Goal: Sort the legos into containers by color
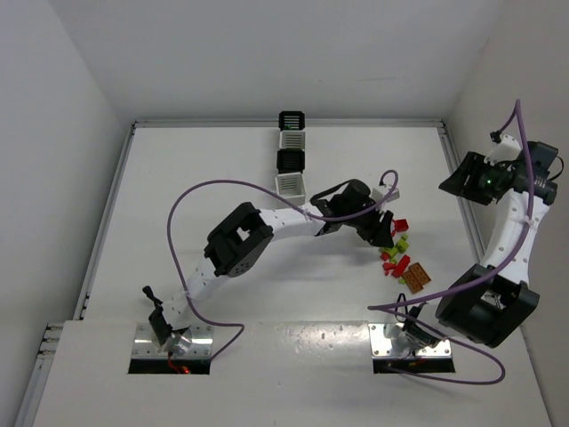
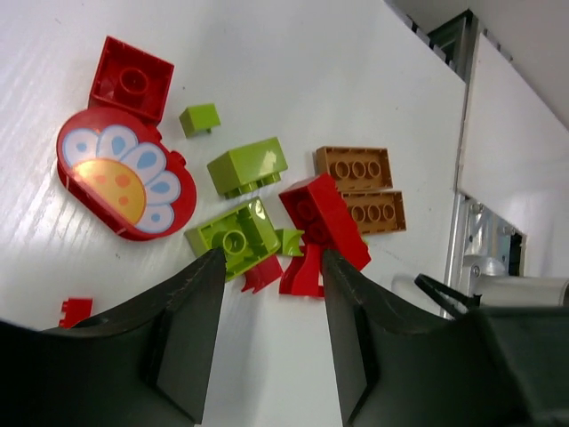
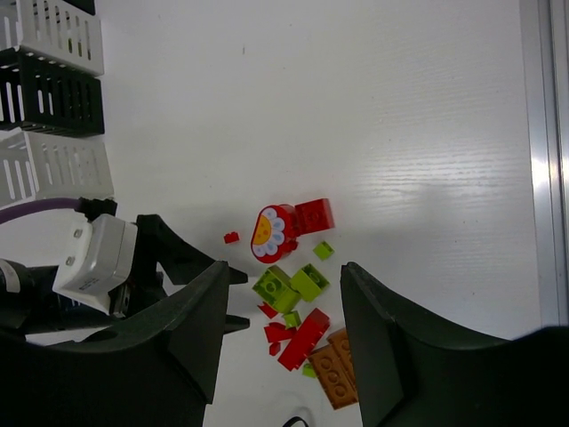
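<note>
Legos point(image 1: 402, 258) lie in a loose pile on the table point(image 1: 204, 169), right of centre: red flower piece point(image 2: 124, 173), lime green bricks point(image 2: 247, 165), two brown plates point(image 2: 353, 167), long red brick point(image 2: 324, 218), small red bits. Left gripper point(image 2: 271, 258) hangs just above the pile, jaws apart, nothing between them. Right gripper point(image 3: 284, 271) is up high, off to the right, jaws apart too, empty. Containers point(image 1: 292, 156) stand in a row at the far middle, black and white alternating, well apart from the pile.
</note>
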